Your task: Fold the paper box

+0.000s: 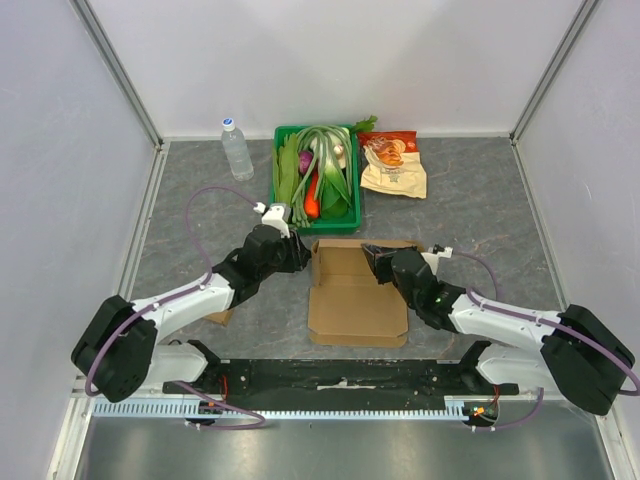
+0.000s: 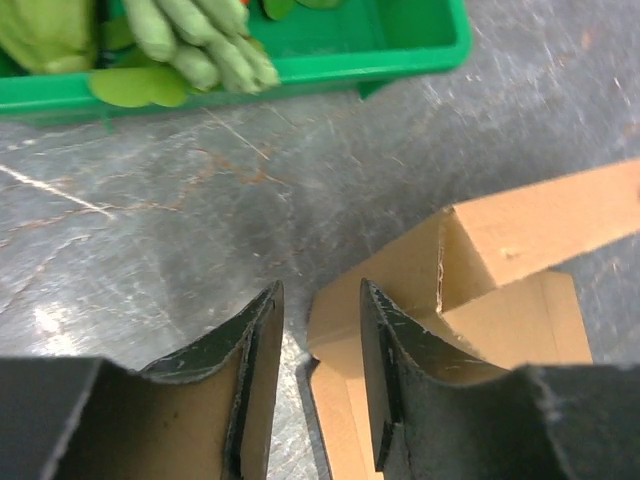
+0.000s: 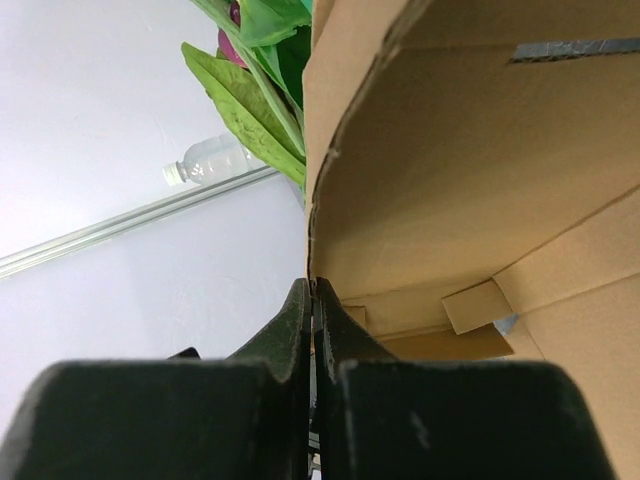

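Looking down from the top camera, we see the paper box (image 1: 355,300) lying open side up just on the near side of the green crate (image 1: 318,225). Its slightly longer run goes near to far toward that crate, with the flat panel nearest the arm bases and the raised walls at the crate end. Bare table (image 1: 470,220) lies to the left and right of the box.

Only the wrist cameras settle the grips. The right gripper (image 3: 313,290) has its fingers pressed together on the thin edge of an upright cardboard wall. The left gripper (image 2: 320,300) stands with fingers apart over the corner of the box nearest the crate, clamping nothing.

Farther off, a water bottle (image 1: 236,148) stands left of the crate and a snack bag (image 1: 392,165) lies to its right. Leafy vegetables (image 1: 320,160) fill the crate.
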`<state>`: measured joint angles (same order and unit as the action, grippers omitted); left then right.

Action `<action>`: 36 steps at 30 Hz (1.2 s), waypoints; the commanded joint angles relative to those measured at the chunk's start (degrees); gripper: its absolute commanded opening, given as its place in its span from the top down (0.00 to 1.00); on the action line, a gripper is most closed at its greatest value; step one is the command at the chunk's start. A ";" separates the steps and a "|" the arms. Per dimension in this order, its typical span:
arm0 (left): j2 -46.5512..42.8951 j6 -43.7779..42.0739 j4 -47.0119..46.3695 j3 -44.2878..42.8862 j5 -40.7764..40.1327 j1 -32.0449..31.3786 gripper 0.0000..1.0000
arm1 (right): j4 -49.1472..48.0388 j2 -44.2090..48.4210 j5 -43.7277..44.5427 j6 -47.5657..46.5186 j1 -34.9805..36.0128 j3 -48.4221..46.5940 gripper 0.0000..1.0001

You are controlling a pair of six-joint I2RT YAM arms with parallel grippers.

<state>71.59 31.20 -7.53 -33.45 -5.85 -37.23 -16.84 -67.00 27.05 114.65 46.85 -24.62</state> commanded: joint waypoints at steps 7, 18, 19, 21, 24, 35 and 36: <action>-1.89 -3.78 -10.84 5.85 10.42 -0.12 0.64 | -2.06 1.70 0.64 6.11 0.08 2.30 1.00; -4.27 -0.88 -13.73 10.59 6.38 -4.42 0.54 | -11.28 2.66 1.43 -2.58 0.08 6.78 1.00; -4.53 -0.88 -14.70 10.77 5.94 -4.69 0.54 | -11.37 2.75 1.34 -3.11 0.26 7.13 1.00; -4.71 -1.40 -15.93 11.21 4.28 -6.18 0.54 | -11.37 2.93 1.52 -4.52 0.61 7.57 1.00; -4.71 -2.81 -17.86 11.74 0.14 -8.03 0.56 | -12.78 2.32 1.69 -5.31 1.13 8.89 1.00; -12.10 -3.59 -17.51 15.00 -6.29 -8.56 0.50 | -16.72 0.21 1.96 -6.46 2.19 12.66 1.00; -11.39 -4.21 -18.13 14.65 -5.59 -8.64 0.50 | -17.52 -0.66 1.78 -6.28 2.37 13.02 1.00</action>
<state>59.68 29.32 -21.82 -18.59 -9.52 -45.74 -33.95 -65.14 27.90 109.84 48.66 -14.15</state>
